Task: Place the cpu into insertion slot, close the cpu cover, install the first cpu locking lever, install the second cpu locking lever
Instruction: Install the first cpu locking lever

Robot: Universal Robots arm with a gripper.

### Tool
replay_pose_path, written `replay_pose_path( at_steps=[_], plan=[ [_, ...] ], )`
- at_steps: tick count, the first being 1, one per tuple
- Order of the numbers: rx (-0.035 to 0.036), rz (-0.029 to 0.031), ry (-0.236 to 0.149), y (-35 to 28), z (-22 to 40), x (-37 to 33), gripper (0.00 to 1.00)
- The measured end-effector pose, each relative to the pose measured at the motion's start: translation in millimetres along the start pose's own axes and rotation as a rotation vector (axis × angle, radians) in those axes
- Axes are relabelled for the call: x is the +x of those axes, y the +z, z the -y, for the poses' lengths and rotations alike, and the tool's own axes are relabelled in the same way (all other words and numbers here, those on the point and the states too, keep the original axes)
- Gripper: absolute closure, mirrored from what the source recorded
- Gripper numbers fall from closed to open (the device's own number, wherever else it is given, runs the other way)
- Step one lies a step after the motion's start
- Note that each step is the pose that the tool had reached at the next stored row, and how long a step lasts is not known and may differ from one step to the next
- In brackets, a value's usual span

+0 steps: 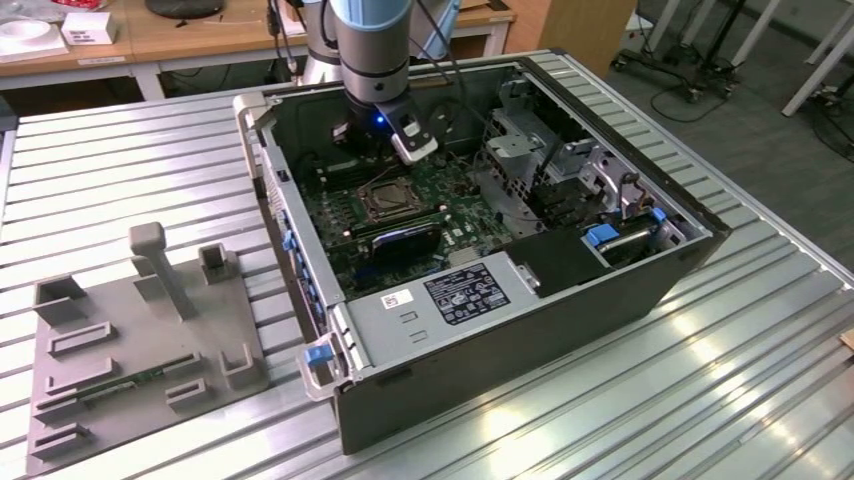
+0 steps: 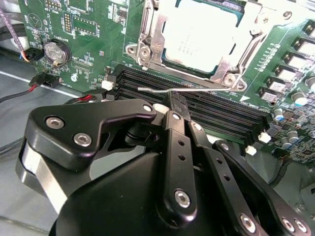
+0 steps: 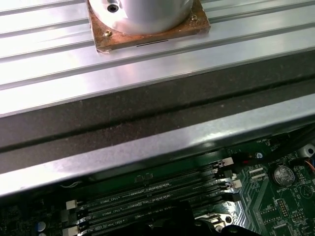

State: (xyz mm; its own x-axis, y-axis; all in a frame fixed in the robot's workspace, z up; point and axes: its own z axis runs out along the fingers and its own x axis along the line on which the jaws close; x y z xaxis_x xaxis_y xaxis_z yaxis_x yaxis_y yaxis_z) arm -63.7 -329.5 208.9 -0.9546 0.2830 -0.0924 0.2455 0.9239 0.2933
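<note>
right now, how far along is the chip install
Looks done: the chip sits in the socket, and the metal cover frame lies closed over its edges. In hand: the gripper is right at the thin lever that runs between the socket and the memory slots. Left: the latching. I cannot tell whether this lever is hooked down yet.

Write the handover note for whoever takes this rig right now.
Gripper: shut, tip at the lever that lies between the slot and the memory slots.
Cpu sits in the slot, and the cover is down over it.
Done: cpu placed, cover closed.
Left: the levers. Whether either is latched cannot be told.
</note>
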Motion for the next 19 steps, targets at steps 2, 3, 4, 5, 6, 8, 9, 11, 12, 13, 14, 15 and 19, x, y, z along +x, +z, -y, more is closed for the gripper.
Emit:
replay_pose_path(
  at_steps=[2, 3, 4, 5, 6, 8, 9, 11, 12, 13, 14, 15, 19],
  plan=[
    [0.0001, 0.0, 0.0, 0.3, 0.1, 0.0, 0.89],
    [0.0, 0.0, 0.0, 0.4, 0.6, -0.3, 0.89],
    [0.0001, 0.0, 0.0, 0.7, 0.8, -0.3, 0.89],
    [0.0001, 0.0, 0.0, 0.7, 0.8, -0.3, 0.89],
    [0.0001, 0.0, 0.0, 0.8, 0.8, -0.3, 0.89],
    [-0.0003, 0.0, 0.0, 1.5, 0.9, -0.6, 0.89],
    [-0.0001, 0.0, 0.0, 1.8, 0.9, -0.8, 0.89],
    [0.0, 0.0, 0.0, 2.4, 1.0, -1.2, 0.89],
    [0.0001, -0.0001, 0.0, 2.7, 1.0, -1.3, 0.89],
    [0.0001, 0.0, 0.0, 3.0, 1.0, -1.5, 0.89],
    [0.0001, -0.0001, 0.0, 3.3, 1.0, -1.8, 0.89],
    [0.0001, -0.0001, 0.0, 3.6, 1.0, -2.1, 0.89],
    [0.0001, 0.0, 0.0, 4.1, 1.1, -2.7, 0.89]
  ],
)
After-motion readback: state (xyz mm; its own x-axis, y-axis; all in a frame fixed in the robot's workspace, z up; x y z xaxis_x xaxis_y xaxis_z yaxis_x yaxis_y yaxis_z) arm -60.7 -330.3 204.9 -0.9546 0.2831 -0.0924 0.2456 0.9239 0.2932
